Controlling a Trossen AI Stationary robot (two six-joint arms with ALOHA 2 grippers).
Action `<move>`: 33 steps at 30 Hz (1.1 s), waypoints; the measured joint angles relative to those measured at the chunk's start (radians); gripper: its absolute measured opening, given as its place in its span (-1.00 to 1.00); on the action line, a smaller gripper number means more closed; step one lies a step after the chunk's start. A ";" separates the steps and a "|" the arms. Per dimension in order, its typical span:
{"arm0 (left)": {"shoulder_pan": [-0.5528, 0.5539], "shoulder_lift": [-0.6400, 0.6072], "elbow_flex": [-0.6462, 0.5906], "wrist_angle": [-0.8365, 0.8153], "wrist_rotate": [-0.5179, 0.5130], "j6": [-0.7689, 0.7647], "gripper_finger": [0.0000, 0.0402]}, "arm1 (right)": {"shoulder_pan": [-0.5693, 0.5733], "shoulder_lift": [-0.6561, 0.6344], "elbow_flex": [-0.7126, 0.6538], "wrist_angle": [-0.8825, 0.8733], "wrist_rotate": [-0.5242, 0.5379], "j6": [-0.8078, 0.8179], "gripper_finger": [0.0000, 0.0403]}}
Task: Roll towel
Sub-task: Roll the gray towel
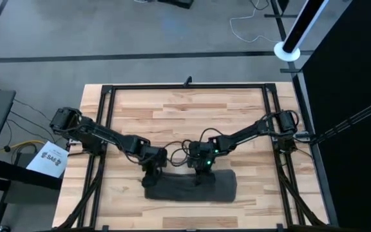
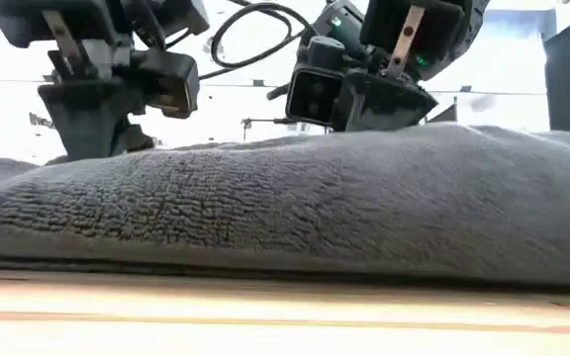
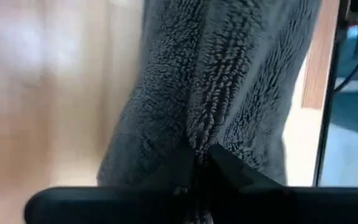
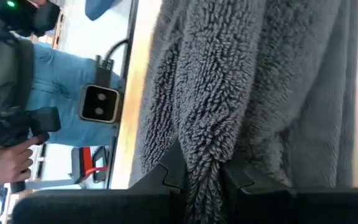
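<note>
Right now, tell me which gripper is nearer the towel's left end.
Left. The left gripper pinches the towel close to its left end; the right gripper pinches it near the middle.

The dark charcoal-grey terry-cloth towel point(image 1: 192, 185) is lying bunched into a long, thick, rounded bundle across the near part of the wooden table. Its looped pile is showing in ridges and folds, and a pinched fold is rising along its far edge. Its left end is looking narrower and more crumpled.
</note>
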 joint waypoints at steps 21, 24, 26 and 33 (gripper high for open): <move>0.048 -0.013 -0.006 -0.103 -0.051 -0.023 -0.43 | -0.036 0.033 -0.002 -0.005 -0.011 -0.066 -0.85; 0.049 -0.016 -0.006 -0.112 -0.051 -0.024 -0.43 | -0.031 0.033 -0.002 -0.005 -0.011 -0.068 -0.85; 0.047 -0.025 -0.005 -0.123 -0.048 -0.025 -0.43 | -0.029 0.033 -0.002 -0.004 -0.006 -0.079 -0.85; 0.043 -0.143 -0.005 -0.200 -0.039 -0.036 -0.42 | -0.020 0.033 -0.002 -0.006 0.013 -0.084 -0.85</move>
